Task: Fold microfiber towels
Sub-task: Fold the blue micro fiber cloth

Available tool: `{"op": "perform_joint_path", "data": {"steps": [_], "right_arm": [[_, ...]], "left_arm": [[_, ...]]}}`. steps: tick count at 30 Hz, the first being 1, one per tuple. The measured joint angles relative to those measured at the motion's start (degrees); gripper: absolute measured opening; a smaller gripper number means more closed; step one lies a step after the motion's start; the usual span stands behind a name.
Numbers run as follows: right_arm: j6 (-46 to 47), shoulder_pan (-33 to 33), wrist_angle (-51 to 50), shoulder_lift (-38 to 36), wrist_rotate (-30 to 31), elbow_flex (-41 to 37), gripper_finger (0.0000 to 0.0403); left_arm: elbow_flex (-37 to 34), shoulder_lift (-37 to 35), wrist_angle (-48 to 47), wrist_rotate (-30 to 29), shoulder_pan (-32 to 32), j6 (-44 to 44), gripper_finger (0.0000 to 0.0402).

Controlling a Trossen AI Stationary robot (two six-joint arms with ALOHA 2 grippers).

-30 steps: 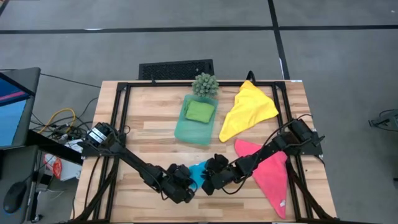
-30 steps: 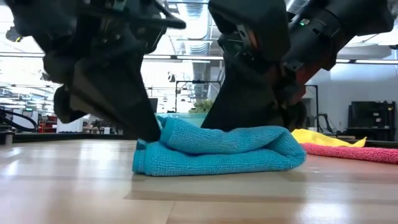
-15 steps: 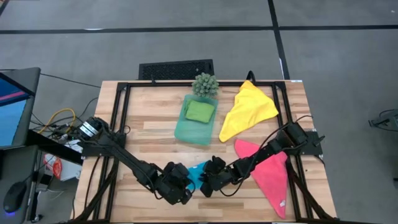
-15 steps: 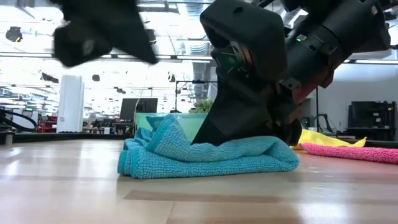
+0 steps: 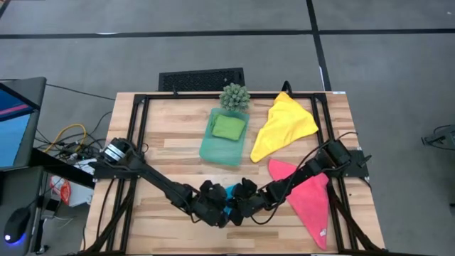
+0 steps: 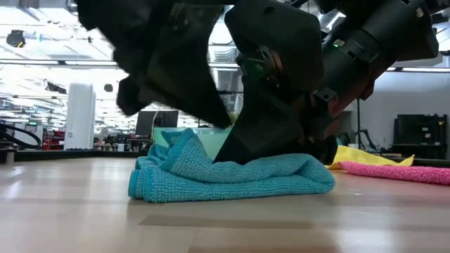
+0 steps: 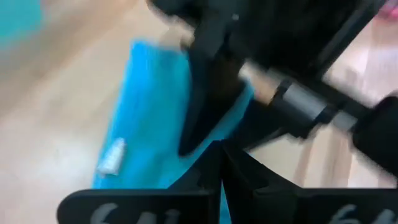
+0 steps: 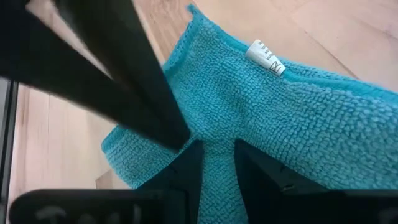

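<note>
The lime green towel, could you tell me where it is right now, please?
In the high view, the lime green towel lies folded inside the teal tray at the table's far middle, beside the spiky plant and left of the yellow towel.

This looks like a big robot lab or workshop, because the light wooden table (image 5: 170,142) in a black metal frame stands on a grey carpet floor (image 5: 213,43), with tangled wires (image 5: 67,139) beside it and rows of ceiling lights (image 6: 42,53) behind.
</note>
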Motion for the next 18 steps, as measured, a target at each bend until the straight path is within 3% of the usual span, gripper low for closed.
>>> {"op": "perform_joint_path", "data": {"steps": [7,18], "right_arm": [[0.46,0.2,0.08,0.04,0.33,-0.01,0.012],[-0.67,0.22,-4.67,-4.97,-0.93,-0.25,0.0121]], "left_arm": [[0.0,0.33,-1.93,3.1,-1.73,-0.78,0.0],[-0.04,0.83,-12.44,1.23,-3.07,-4.58,0.0]]}}
